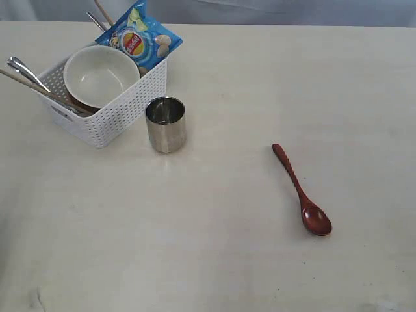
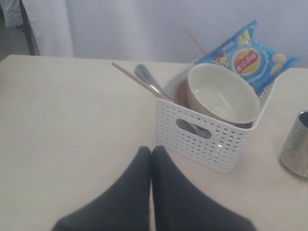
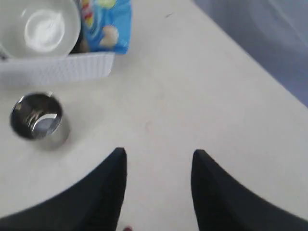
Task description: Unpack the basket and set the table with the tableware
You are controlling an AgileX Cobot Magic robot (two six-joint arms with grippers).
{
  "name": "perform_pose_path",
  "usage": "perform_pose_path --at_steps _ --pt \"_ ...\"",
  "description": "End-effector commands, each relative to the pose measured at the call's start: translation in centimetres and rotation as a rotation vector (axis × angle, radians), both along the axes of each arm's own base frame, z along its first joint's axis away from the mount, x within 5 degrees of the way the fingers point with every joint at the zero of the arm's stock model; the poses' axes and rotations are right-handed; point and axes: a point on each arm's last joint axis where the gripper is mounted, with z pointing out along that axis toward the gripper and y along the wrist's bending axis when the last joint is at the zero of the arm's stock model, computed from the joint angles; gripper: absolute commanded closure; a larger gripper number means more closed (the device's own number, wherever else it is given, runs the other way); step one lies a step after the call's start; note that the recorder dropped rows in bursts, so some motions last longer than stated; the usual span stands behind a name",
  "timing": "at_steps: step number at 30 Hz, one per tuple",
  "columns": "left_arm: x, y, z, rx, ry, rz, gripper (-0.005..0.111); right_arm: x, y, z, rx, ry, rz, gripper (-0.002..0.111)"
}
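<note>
Holding bowl, plate and cutlery: basket partly unpacked

Basket (image 1: 130,107) is sitting on the table (image 1: 227,260). It is carrying a tilted cream bowl (image 1: 101,75) over a reddish-brown plate (image 2: 181,94). Chopsticks (image 1: 29,83) and steel handles (image 1: 25,70) are sticking out one end, and a blue chip bag (image 1: 140,39) is leaning at the other. Steel cup (image 1: 166,123) is standing upright just beside the basket. Red wooden spoon (image 1: 302,192) is lying well apart from the basket, beyond the cup. Left gripper (image 2: 151,150) is hovering near the basket's handle-slot end, jaws pressed together, empty. Right gripper (image 3: 159,153) is hanging over bare table near the cup, jaws spread, pinching nothing.

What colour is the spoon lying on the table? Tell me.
Dark reddish-brown spoon, clearest in exterior view.
</note>
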Motion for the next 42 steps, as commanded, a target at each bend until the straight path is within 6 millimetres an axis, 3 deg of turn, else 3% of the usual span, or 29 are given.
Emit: perform_pose_path --at_steps 1,7,18,23,25,27,31,34,36,38,42 --pt "0.0 0.0 0.0 -0.002 -0.005 -0.006 0.107 1.8 -2.9 -1.3 0.215 -0.111 -0.193 0.066" --pt "0.0 0.0 0.0 -0.002 -0.005 -0.006 0.107 2.7 -4.2 -4.2 0.173 -0.189 -0.251 0.066" --pt "0.0 0.0 0.0 -0.002 -0.005 -0.006 0.107 3.0 -4.3 -4.0 0.203 -0.237 -0.280 0.066" --pt "0.0 0.0 0.0 -0.002 -0.005 -0.006 0.107 3.3 -4.5 -4.2 0.236 -0.309 -0.311 0.079" --pt "0.0 0.0 0.0 -0.002 -0.005 -0.006 0.107 3.3 -4.5 -4.5 0.233 -0.301 -0.311 0.079" --pt "0.0 0.0 0.0 -0.002 -0.005 -0.006 0.107 3.1 -4.5 -4.9 0.209 -0.292 -0.296 0.077" --pt "0.0 0.0 0.0 -0.002 -0.005 -0.006 0.107 2.7 -4.5 -5.4 0.159 -0.230 -0.266 0.063" --pt "0.0 0.0 0.0 -0.002 -0.005 -0.006 0.107 2.4 -4.7 -6.6 0.150 -0.216 -0.273 0.063" --pt "0.0 0.0 0.0 -0.002 -0.005 -0.006 0.107 2.0 -5.0 -8.5 0.139 -0.238 -0.287 0.063" --pt "0.0 0.0 0.0 -0.002 -0.005 -0.006 0.107 2.2 -5.3 -8.8 0.162 -0.339 -0.312 0.063" --pt "0.0 0.0 0.0 -0.002 -0.005 -0.006 0.107 1.9 -5.4 -8.5 0.166 -0.348 -0.314 0.063"
